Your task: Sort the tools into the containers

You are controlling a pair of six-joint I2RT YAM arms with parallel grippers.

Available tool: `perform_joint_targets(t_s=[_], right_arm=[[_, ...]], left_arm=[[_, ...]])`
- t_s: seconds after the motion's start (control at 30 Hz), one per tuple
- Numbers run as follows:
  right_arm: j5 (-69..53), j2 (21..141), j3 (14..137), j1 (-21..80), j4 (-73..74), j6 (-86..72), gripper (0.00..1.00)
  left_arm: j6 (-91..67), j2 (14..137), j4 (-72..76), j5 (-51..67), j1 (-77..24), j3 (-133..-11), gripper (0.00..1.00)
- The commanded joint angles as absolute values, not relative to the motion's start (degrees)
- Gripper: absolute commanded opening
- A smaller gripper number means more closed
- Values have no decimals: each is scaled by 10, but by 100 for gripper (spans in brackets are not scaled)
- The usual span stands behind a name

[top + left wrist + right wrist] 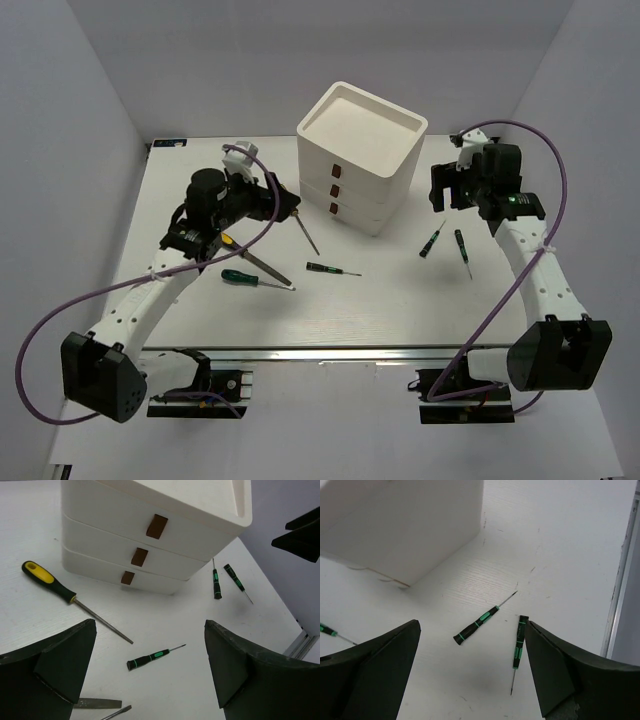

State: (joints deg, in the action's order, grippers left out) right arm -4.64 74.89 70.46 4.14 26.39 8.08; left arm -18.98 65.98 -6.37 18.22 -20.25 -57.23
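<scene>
while the sorting looks hardly begun, the pieces lie spread across the worktop (180,330). furthest left are a green-handled screwdriver (245,278) and, just behind it, a yellow-and-black-handled file (262,263) whose handle is partly hidden under the left arm. the left tool (150,630) hovers over this group with its fingers wide apart and nothing between them. beneath it a yellow-and-black-handled driver (50,581) lies near the front of the box. a small green-black screwdriver (331,269) lies alone in the middle, in front of the drawers (100,535), all three of which sit shut. the white box (350,175) stands at the back centre, and its tray top shows nothing in it. to the right lie a thin screwdriver (476,625) and, just beside it, its twin (519,647). the right tool (472,630) hangs above the pair, fingers apart and empty. no wrench can be made out. by this showing, nothing is stowed: six pieces remain on the worktop, and a drawer would probably need opening first.
</scene>
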Motion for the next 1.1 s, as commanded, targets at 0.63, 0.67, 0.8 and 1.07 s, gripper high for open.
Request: perform_joint_targets(t_s=[0.63,0.67,0.8,1.07], right_arm=[[-257,832,945,193,278,127,54],[-228,859,978,205,276,119,66],[-205,943,1075,218,329,114,69],[-190,1001,1081,218,339,120,70]], left_arm=[[-82,854,62,157,-300,-689,65],[-70,870,72,153,-305,-695,67],[-46,914,70,114,-323,-729,69],[-30,976,81,18,-348,-766,68]])
